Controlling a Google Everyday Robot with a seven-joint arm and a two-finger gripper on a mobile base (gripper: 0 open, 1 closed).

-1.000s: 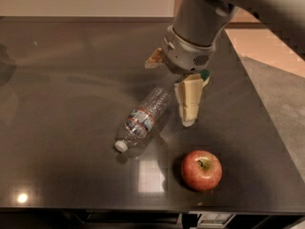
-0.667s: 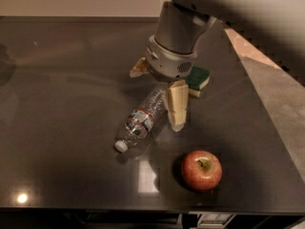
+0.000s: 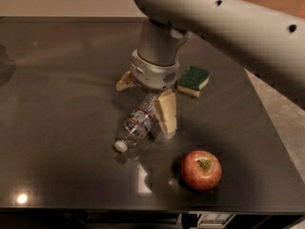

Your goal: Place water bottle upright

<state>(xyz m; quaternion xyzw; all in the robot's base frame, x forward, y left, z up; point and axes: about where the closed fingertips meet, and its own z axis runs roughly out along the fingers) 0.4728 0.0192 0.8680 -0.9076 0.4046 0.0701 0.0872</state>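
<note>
The water bottle (image 3: 137, 124) lies on its side on the dark table (image 3: 62, 128). It is clear and ribbed, with a red, white and blue label band. Its white cap (image 3: 120, 147) points to the front left, and its base end is hidden under the gripper. My gripper (image 3: 145, 109) hangs from the grey wrist directly over the bottle's base end. It is open, with one cream finger (image 3: 167, 114) on the bottle's right side and the other finger (image 3: 125, 81) on its far left side.
A red apple (image 3: 201, 169) sits on the table to the front right of the bottle. A green and yellow sponge (image 3: 193, 80) lies behind the gripper to the right. The table's right edge (image 3: 267, 113) drops to a grey floor.
The gripper has moved left and down, from beside the bottle to over its base end, with a finger now on each side. The sponge behind it has come into view. The bottle has not moved.
</note>
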